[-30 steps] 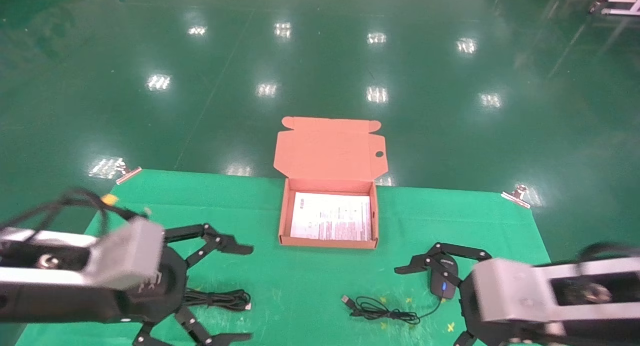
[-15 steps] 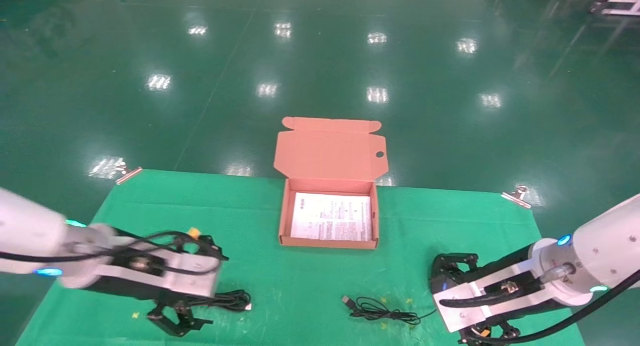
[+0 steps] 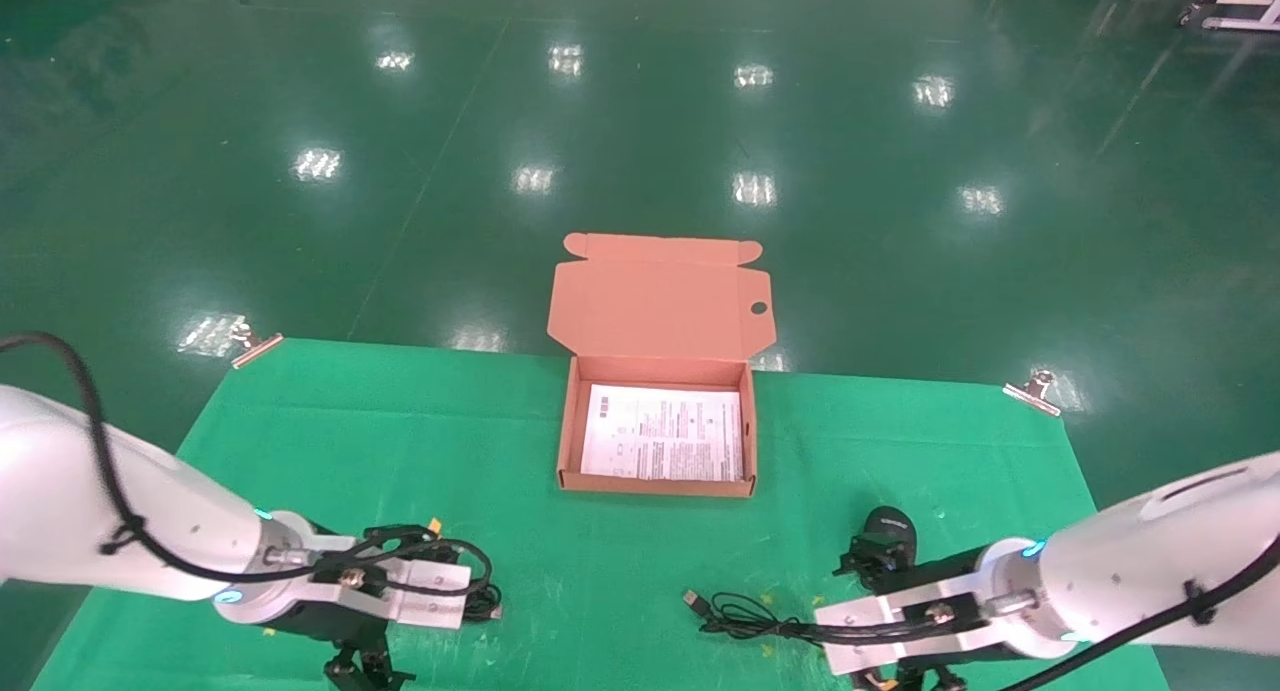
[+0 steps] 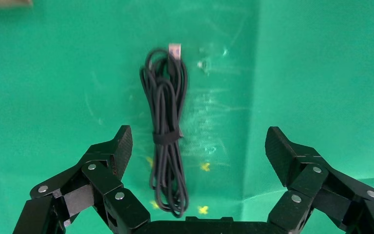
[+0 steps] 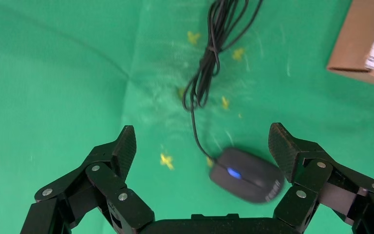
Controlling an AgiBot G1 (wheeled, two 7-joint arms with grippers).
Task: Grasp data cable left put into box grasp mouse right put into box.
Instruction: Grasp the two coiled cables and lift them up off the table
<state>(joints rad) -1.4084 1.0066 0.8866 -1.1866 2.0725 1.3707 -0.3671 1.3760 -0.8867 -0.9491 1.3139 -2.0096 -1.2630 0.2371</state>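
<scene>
1. Between the wide-spread, empty fingers of the left gripper (image 4: 197, 146) lies the data cable (image 4: 165, 131), ungrasped on the desk (image 3: 600, 561).
2. The right gripper (image 5: 202, 146), fingers equally wide and empty, hovers over the mouse (image 5: 247, 180).
3. The box (image 3: 570, 441) holds only a printed sheet (image 3: 662, 446); I judge both placements remain.

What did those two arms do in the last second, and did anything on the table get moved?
Both arms swung their wrists down toward the near edge of the table. The left gripper now hangs open over the data cable, and the right gripper hangs open over the mouse. Neither has taken hold of anything. The data cable, the mouse and the open box lie where they were.
</scene>
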